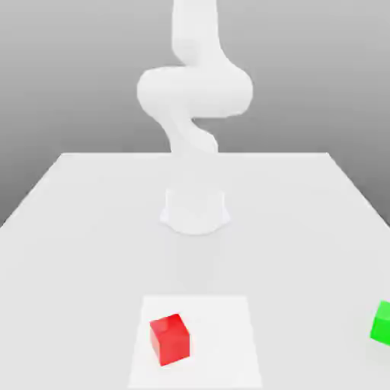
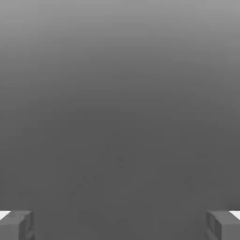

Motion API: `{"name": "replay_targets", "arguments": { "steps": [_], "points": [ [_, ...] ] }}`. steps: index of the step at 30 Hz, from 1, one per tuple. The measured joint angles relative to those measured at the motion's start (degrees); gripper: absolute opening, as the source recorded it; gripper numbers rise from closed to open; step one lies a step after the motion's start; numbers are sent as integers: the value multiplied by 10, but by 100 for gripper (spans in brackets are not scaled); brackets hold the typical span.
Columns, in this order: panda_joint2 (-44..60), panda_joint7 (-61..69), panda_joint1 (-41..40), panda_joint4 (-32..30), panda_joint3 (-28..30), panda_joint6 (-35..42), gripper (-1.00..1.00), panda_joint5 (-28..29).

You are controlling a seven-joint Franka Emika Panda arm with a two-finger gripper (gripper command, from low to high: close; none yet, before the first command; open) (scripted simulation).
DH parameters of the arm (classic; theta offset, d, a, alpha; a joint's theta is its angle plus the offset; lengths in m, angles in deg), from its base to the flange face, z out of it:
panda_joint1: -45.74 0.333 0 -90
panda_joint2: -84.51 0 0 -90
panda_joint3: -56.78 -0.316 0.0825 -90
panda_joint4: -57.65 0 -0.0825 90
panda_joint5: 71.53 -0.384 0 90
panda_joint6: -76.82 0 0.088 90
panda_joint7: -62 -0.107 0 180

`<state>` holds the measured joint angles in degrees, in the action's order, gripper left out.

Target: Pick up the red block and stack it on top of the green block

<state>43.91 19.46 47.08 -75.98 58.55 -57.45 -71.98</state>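
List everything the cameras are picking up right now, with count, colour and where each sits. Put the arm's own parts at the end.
red block: one, red, on the white square, nearer the exterior view's left side of it
green block: one, green, on the table at the exterior view's right, partly cut off by the picture's edge
white square: one, white, flat on the table, at the near edge of the exterior view
table: one, pale grey, under the blocks and the arm's base
arm: one, white, its base on the table, beyond the blocks in the exterior view
hand: one, dark grey fingers set wide apart, nothing between them
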Motion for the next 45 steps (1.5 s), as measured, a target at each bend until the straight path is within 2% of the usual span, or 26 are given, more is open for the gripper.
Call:
{"name": "replay_targets", "arguments": {
  "steps": [16, 22, 27, 28, 35, 40, 45],
  "points": [
    [337, 220, 51, -119, 79, -159, 0, -40],
    [459, 282, 41, -161, 83, -220, 0, -31],
    [562, 320, 23, -153, 58, -301, 0, -69],
    [580, 325, 16, -150, 49, -316, -100, -76],
    [584, 325, 13, -150, 46, -319, -100, -76],
    [494, 292, 24, -164, 67, -244, -100, -31],
    [486, 198, 103, -124, 15, -195, -100, -3]
  ]
}}
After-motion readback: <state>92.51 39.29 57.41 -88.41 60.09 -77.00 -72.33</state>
